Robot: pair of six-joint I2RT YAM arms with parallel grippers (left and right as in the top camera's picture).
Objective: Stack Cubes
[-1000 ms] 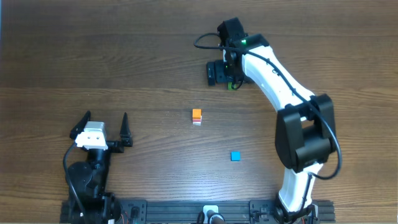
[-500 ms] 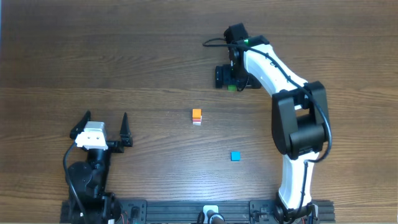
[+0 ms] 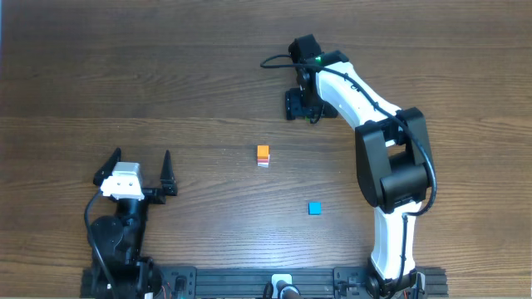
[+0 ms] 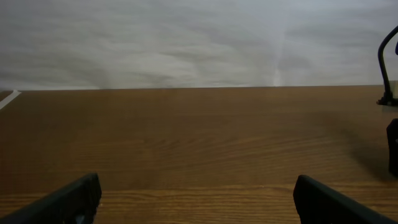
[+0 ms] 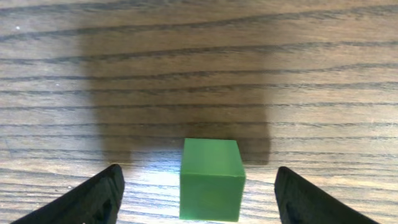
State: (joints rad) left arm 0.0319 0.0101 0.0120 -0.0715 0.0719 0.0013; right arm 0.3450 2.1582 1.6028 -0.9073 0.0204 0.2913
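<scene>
**Colours on the bench: 4 cubes, dark wood, b/w arms**

Table: dark brown wood w/ fine darker grain lines running across. It looks more orange-brown in the left wrist view.
Green cube: plain solid green, no markings, w/ a dark shadow patch on the wood behind it.
Orange cube: bright orange.
Whitish cube: pale.
Blue cube: bright mid-blue.
Right arm: white shells, black joints, small green light near the wrist.
Right gripper: black.
Left gripper: black fingers, white body.
Wall: grey-white, faintly mottled.
</scene>
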